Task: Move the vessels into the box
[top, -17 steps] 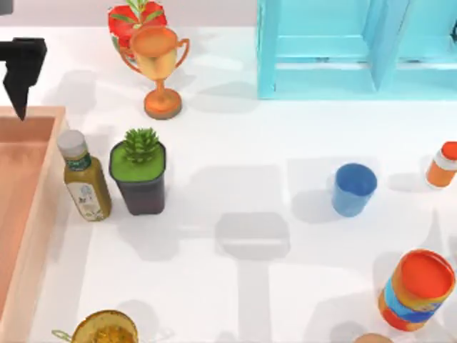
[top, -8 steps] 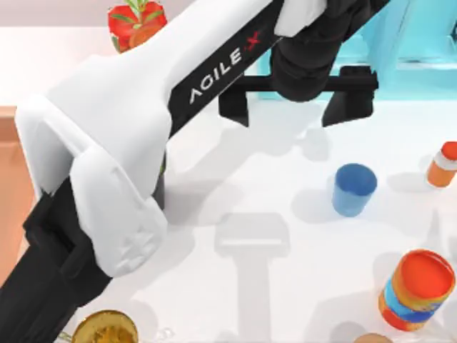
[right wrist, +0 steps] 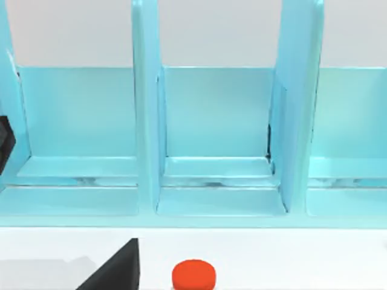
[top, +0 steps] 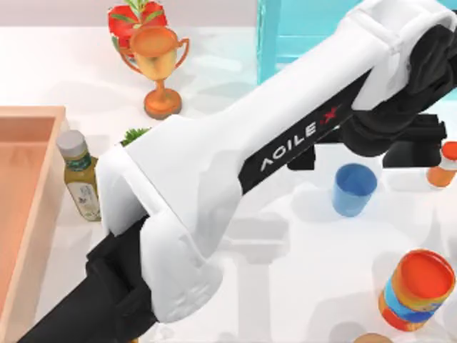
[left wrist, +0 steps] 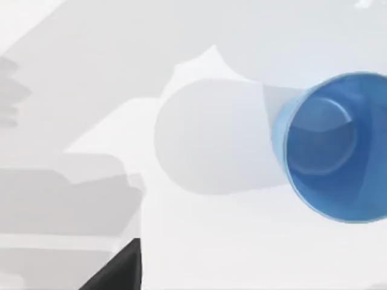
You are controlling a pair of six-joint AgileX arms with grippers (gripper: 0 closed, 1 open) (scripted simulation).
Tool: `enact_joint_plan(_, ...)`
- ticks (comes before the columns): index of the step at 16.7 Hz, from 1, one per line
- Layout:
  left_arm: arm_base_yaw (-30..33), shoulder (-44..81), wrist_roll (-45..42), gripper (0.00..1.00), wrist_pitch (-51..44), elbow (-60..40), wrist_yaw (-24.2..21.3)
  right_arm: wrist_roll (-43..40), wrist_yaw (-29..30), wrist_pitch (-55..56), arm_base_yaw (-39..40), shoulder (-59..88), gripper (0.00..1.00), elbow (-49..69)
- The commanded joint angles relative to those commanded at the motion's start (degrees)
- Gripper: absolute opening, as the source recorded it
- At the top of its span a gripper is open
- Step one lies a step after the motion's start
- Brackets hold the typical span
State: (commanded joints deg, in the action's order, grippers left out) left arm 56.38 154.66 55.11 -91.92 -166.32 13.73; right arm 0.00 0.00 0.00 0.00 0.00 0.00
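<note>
Blue cup point(top: 353, 189) between orange-capped bottle point(top: 443, 165) and open, empty left hand point(top: 366, 150) just above.

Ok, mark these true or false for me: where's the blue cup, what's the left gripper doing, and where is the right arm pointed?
1. The blue cup stands upright on the table. True.
2. The cup is in the box. False: the box is at the table's left edge and the cup is on the right.
3. The left gripper is shut on the cup. False: it is open, beside the cup.
4. The right arm's wrist camera faces the shelf. True.
</note>
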Motion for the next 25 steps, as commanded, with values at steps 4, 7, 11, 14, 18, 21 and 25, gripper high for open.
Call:
enact_joint_plan(4,-0.4,-0.4,-0.3,1.0,2.1,2.4,-0.1,0.0,0.0,0.0,0.0,0.0,1.0,0.0)
enact_joint_plan(7,-1.0,-1.5,-1.1,1.0,8.4,9.5,-0.2,0.0,0.0,0.0,0.0,0.0,1.0,0.0)
enact_joint_plan(11,-2.1,-3.0,-2.1,1.0,19.2,21.9,-0.3,0.0,0.0,0.0,0.0,0.0,1.0,0.0)
enact_joint_plan(14,-2.7,-3.7,-2.7,1.0,25.3,28.4,-0.4,0.0,0.0,0.0,0.0,0.0,1.0,0.0)
enact_joint_plan(18,-2.8,-3.8,-2.8,1.0,26.7,29.8,-0.4,0.0,0.0,0.0,0.0,0.0,1.0,0.0)
enact_joint_plan(21,-2.8,-3.8,-2.8,0.85,26.7,29.8,-0.4,0.0,0.0,0.0,0.0,0.0,1.0,0.0)
enact_joint_plan(25,-2.8,-3.8,-2.8,0.55,26.7,29.8,-0.4,0.0,0.0,0.0,0.0,0.0,1.0,0.0)
